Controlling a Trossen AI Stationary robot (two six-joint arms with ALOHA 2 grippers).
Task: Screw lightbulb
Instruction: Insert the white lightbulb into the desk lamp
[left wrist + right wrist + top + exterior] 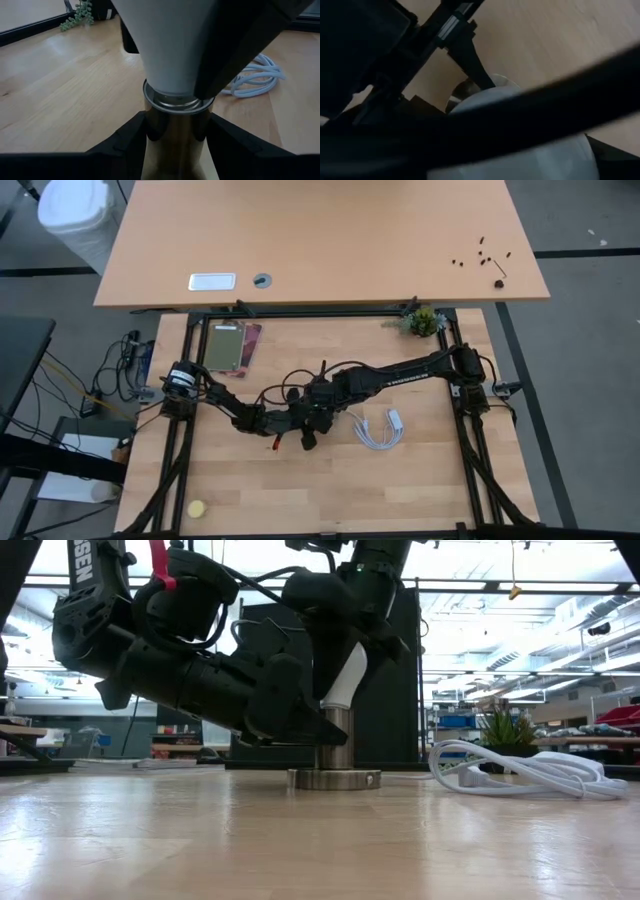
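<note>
The silvery socket (335,752) stands upright on its disc base (335,780) in the middle of the table. The white lightbulb (346,680) sits with its screw base in the socket's top and leans slightly. In the left wrist view the bulb (167,45) fills the top, above the socket's rim (175,100). My left gripper (318,735) is shut on the socket's barrel. My right gripper (352,630) comes from above and is shut on the bulb. Both grippers meet at the table's middle (312,418). My left gripper pinches the socket's upright barrel (175,132) between its two fingers (131,137), below the rim. The fingers come nearly level from the table's left and lie across the barrel. The socket stands on its disc base on the table. My right gripper holds the bulb's wide white upper part (195,60), one dark finger (240,50) lying against its side. It comes from above, slanting down. The bulb's lower end is in the socket's mouth. The other finger is hidden behind the bulb.
A coiled white cable (380,430) lies to the right of the socket; it also shows in the low view (520,770). A small plant (424,320) stands at the far right. A booklet (232,345) lies far left, a yellow ball (197,508) near left.
</note>
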